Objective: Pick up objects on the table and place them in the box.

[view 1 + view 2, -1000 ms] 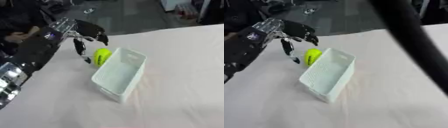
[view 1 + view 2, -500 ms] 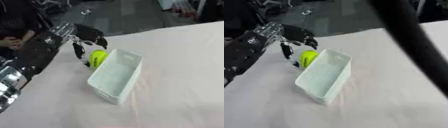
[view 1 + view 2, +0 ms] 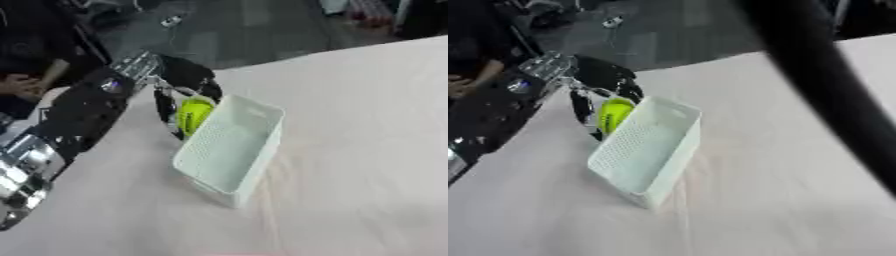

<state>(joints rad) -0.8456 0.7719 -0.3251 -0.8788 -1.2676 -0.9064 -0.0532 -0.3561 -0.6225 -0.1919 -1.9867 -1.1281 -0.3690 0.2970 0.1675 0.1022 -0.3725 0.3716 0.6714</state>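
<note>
With left hand [image 3: 179, 82] curled round the yellow-green ball [image 3: 193, 113] just outside the white box [image 3: 232, 148] on the tabletop [image 3: 350, 150], lift over the rim before releasing.

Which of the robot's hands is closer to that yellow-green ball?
The left. The left hand is curled round the yellow-green ball, just outside the white box. The right hand shows in neither view; only a dark arm crosses the right eye view.

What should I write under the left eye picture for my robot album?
The robot's left hand holds a yellow-green ball against the white box.
</note>
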